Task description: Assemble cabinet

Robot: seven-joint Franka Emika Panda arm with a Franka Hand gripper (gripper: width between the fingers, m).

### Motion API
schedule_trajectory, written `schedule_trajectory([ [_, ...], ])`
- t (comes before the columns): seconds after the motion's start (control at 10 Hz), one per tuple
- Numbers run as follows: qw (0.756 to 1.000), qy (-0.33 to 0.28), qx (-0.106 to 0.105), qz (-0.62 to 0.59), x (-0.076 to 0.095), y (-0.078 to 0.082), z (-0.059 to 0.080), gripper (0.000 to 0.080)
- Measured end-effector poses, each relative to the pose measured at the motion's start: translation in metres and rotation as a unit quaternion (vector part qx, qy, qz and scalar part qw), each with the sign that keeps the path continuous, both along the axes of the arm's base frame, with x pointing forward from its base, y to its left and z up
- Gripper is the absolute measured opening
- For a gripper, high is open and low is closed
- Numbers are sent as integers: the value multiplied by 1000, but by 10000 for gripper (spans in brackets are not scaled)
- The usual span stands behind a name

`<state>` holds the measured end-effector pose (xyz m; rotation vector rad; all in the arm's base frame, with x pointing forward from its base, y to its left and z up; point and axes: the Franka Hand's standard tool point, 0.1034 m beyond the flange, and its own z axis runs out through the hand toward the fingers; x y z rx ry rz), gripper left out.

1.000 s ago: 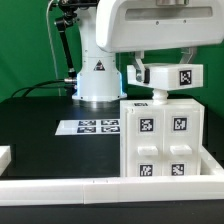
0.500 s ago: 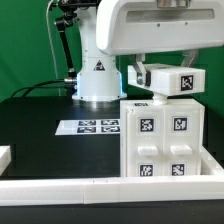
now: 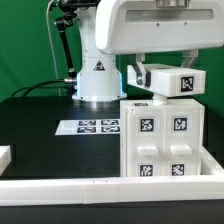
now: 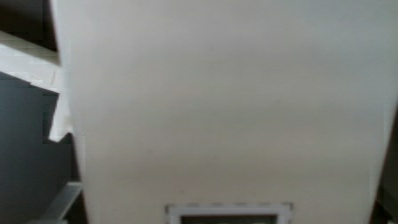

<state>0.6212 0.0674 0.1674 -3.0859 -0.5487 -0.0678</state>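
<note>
1. Exterior view: a large white plastic cabinet frame (image 3: 160,148) stands upright on the black tabletop (image 3: 40,125), toward the exterior view's right. It sits just behind a low white rail (image 3: 60,187), and its front face carries four black-and-white square markers.
2. A small white plastic block (image 3: 172,82) with one square marker sits slightly tilted just above the cabinet frame's top. A short white peg (image 3: 158,97) under the block reaches down to that top surface.
3. The tool (image 3: 165,66) hangs directly over the block from the arm's broad white hand. Its fingers stand well apart at the block's sides and seem to grip the block. The block's raised, tilted pose suggests a grip, but that is a judgement only.
4. Wrist view: a pale flat surface fills the picture, with a marker's edge showing at one border. Which part this surface belongs to cannot be told.
5. Handling, as judged: the parts look like rigid, light, smooth moulded plastic, so they are likely to slip in a loose pinch. The block is best held across two flat opposite sides near its middle, clear of the marker. The thin peg would probably bind if pushed in askew.
6. The thin flat marker board (image 3: 88,127) lies on the tabletop between the white robot pedestal (image 3: 97,80) and the cabinet frame, apart from both.
</note>
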Motion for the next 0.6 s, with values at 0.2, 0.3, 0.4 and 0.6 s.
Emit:
schedule_trajectory([
  [0.2,1000,-1,1,-2,-7,2,0,544],
  [0.3,1000,-1,1,-2,-8,2,0,544],
  [0.4,1000,0,1,-2,-9,1,-1,544],
  [0.6,1000,-8,1,-2,-8,1,0,544],
])
